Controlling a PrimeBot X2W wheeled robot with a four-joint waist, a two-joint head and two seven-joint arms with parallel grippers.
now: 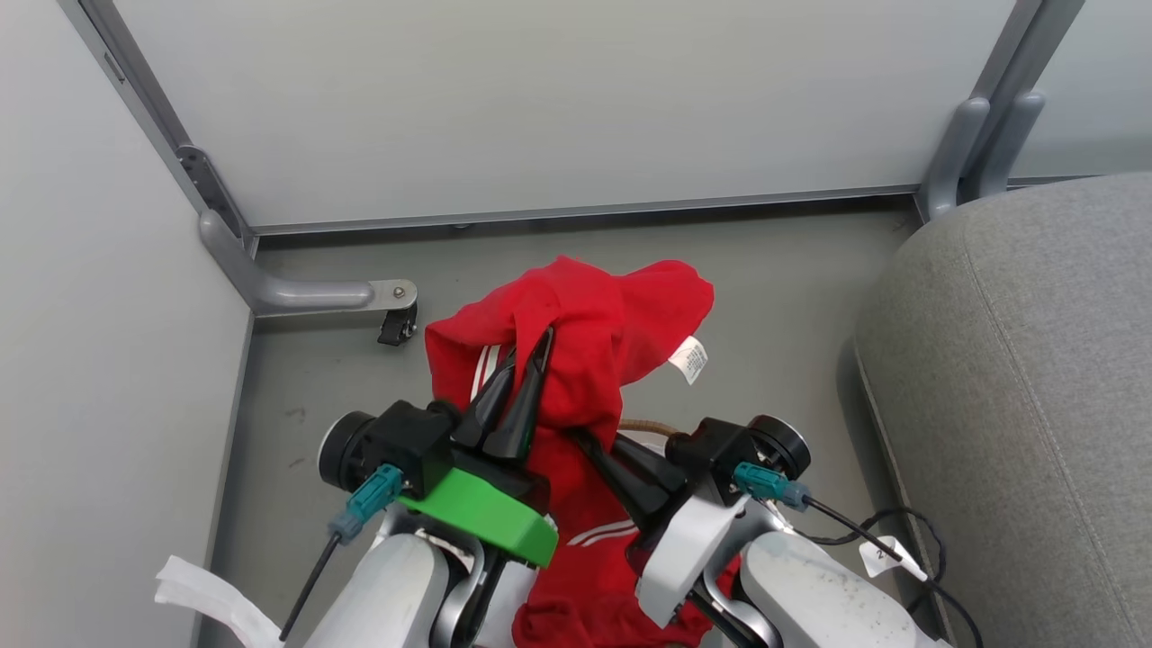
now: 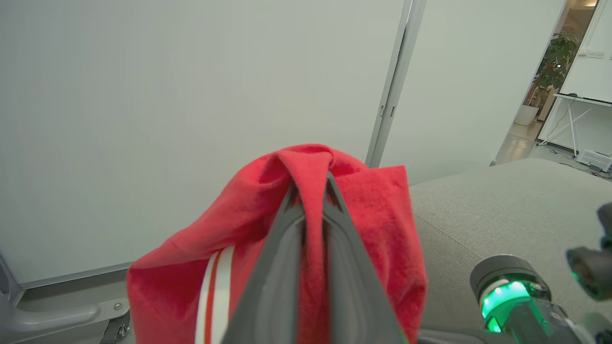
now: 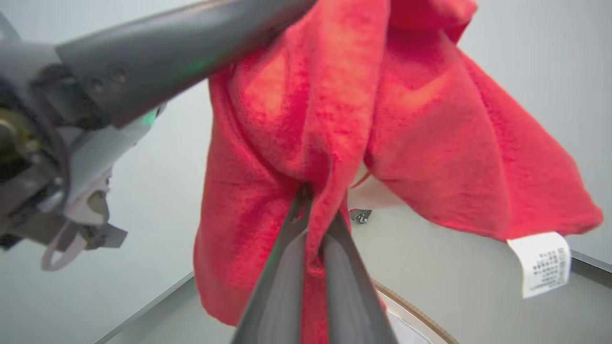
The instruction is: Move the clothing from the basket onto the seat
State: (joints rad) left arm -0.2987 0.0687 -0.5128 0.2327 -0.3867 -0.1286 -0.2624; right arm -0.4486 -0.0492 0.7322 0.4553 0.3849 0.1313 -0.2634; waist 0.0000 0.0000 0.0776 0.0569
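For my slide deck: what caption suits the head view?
Left end effector and right end effector both grip the bright red sportswear clothing beside the large grey woven-fabric seat.

One garment point(image 1: 603, 315), one basket point(image 1: 643, 426), one seat point(image 1: 1035, 378) — two end effectors point(image 1: 529, 351) point(image 1: 594, 445).

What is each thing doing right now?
clothing: held up, bunched, hanging from both end effectors.
left end effector: shut on the clothing's top fold.
right end effector: shut on the clothing lower down.
basket: mostly hidden beneath the clothing, brown rim peeking out.
seat: no clothing on the part in view.
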